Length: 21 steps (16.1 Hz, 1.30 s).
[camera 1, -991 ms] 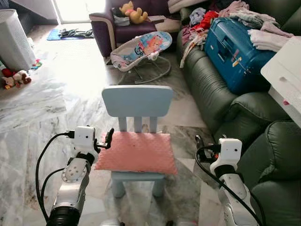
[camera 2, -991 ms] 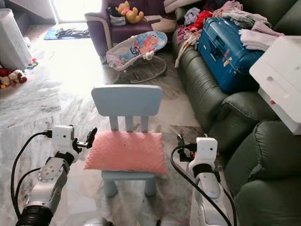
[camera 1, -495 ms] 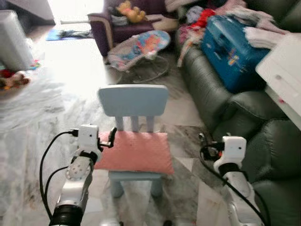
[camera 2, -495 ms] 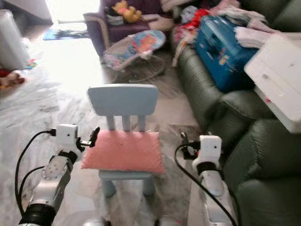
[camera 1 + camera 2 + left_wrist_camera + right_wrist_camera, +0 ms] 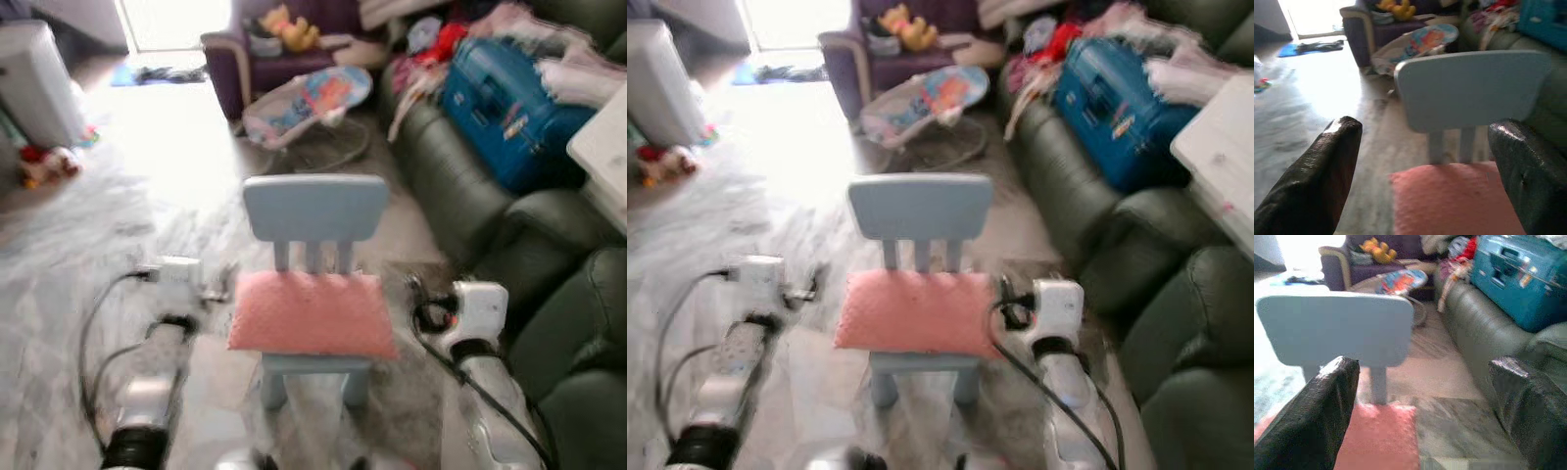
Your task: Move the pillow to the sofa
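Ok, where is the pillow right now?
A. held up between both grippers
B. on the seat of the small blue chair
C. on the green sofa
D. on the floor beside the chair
B: the pillow lies flat on the chair seat, with the left gripper and right gripper open at either side of it, neither holding it.

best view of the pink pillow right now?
Right eye view: the whole pillow lies flat on the small blue chair, though blurred. Left eye view matches it. Each wrist view catches only a corner between open fingers.
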### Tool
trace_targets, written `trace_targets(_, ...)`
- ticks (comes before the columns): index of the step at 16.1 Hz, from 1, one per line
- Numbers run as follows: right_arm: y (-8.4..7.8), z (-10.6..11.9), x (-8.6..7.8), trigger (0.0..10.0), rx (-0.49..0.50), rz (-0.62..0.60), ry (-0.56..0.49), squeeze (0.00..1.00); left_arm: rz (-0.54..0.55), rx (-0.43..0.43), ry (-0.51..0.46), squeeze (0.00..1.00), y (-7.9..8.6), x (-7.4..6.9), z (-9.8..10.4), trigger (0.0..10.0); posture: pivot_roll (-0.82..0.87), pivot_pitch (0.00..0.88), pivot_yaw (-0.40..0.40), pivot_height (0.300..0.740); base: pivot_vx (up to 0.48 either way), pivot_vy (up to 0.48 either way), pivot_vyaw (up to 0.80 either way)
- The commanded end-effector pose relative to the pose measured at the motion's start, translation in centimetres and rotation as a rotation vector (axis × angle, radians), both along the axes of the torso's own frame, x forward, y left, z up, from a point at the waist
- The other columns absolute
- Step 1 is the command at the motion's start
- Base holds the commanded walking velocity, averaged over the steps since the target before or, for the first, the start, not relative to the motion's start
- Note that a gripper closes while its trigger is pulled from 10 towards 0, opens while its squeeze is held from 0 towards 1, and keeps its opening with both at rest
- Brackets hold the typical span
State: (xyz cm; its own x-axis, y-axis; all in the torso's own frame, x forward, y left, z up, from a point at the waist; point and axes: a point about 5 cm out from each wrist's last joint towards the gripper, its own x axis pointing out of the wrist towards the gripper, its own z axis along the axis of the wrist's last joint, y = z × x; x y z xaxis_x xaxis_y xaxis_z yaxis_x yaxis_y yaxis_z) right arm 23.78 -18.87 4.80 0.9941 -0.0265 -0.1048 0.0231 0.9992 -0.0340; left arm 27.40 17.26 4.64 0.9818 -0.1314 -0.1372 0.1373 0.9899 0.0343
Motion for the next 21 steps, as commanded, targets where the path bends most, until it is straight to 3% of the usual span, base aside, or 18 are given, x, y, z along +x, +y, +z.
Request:
trace_targets(1, 0.07, 0.16, 0.17, 10.0, -0.001, -0.001, -0.008, 0.0, 0.021, 0.022, -0.003, 0.0, 0.87, -0.09, 0.08, 10.0, -0.02, 0.0, -0.01, 0.74, 0.0, 0.0, 0.0)
trace_targets(9, 0.09, 0.13, 0.34, 10.0, -0.008, 0.006, -0.007, 0.0, 0.012, 0.023, -0.024, 0.0, 0.79, -0.12, 0.25, 10.0, -0.02, 0.0, -0.016, 0.74, 0.0, 0.0, 0.0)
trace_targets(21, 0.35, 0.15, 0.54, 10.0, -0.016, 0.022, -0.011, 0.0, 0.01, 0.014, -0.027, 0.0, 0.74, -0.15, 0.21, 10.0, -0.02, 0.0, -0.012, 0.74, 0.336, 0.0, 0.0)
